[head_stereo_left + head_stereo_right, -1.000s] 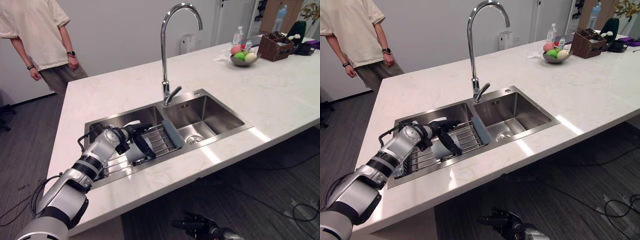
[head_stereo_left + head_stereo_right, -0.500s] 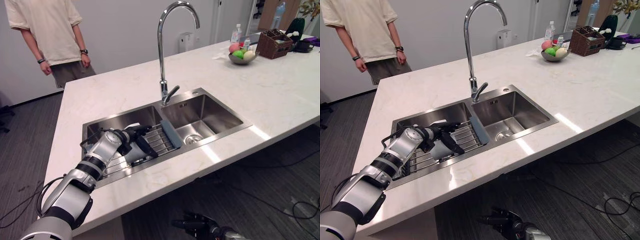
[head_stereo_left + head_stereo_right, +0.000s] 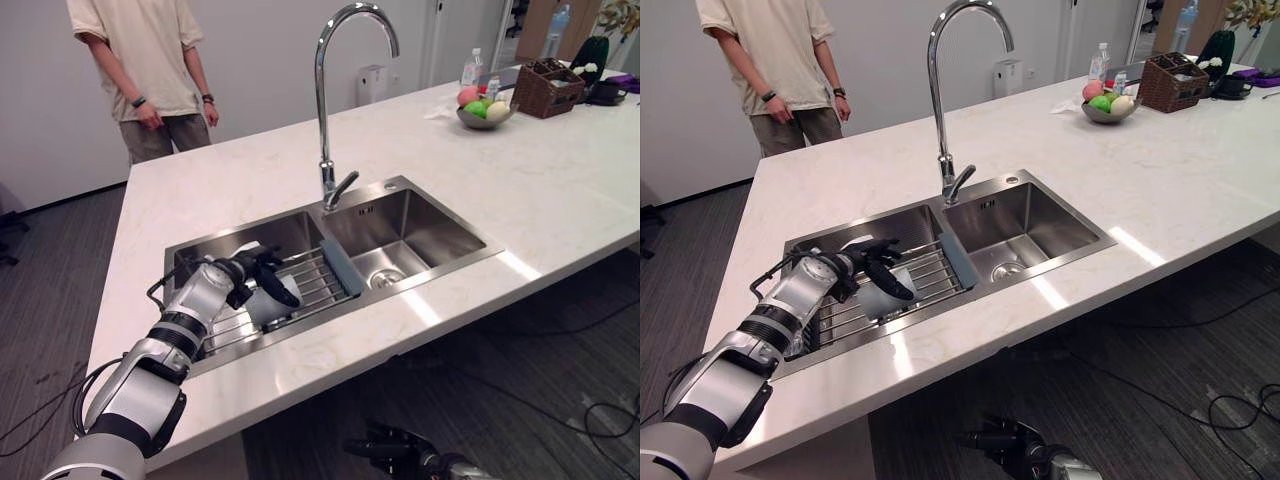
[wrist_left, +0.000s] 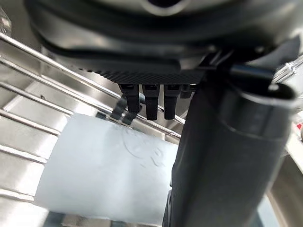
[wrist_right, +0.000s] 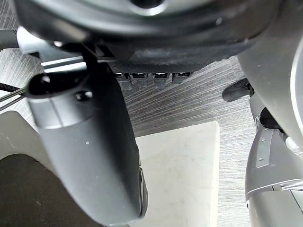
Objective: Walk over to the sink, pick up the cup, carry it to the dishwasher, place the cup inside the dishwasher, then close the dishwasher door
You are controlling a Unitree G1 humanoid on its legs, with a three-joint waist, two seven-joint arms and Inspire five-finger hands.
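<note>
Your left hand (image 3: 243, 276) has its fingers spread over the pale translucent cup (image 3: 263, 308) lying on the wire rack (image 3: 316, 284) in the steel sink (image 3: 445, 232); judge it ready to grasp. Right hand (image 3: 392, 448) hangs relaxed.

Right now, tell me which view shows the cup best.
The left wrist view: the cup rests on the rack, close and large, with the left hand open over it. In both eye views it is small, in the left basin of the sink, partly covered by that hand.
</note>
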